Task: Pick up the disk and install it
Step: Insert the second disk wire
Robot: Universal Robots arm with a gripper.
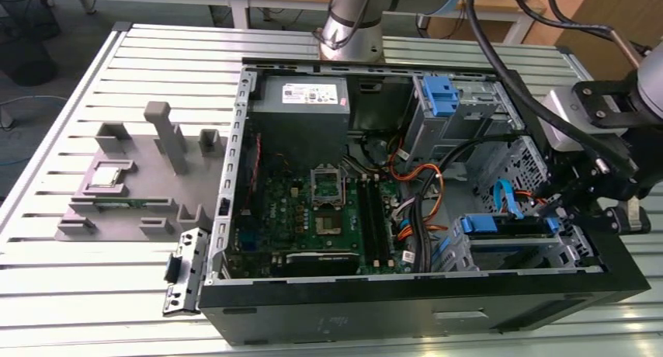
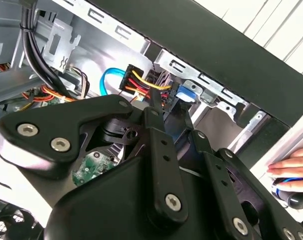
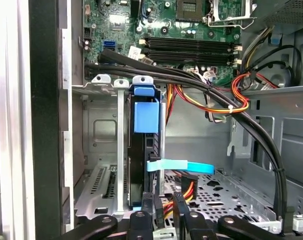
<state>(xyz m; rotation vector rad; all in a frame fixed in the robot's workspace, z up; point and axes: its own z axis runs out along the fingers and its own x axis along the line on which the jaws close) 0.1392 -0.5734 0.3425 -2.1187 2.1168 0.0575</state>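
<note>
The open computer case (image 1: 414, 310) lies on the slatted counter (image 1: 83, 295). The disk (image 3: 144, 150) stands on edge in the drive cage (image 3: 99, 135) at the case's front corner. The gripper (image 3: 164, 207) sits at the disk's right end, fingers nearly together by the cables there

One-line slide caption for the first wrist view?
Gripper at the blue-bracketed disk standing in its metal bay, motherboard beyond.
</note>
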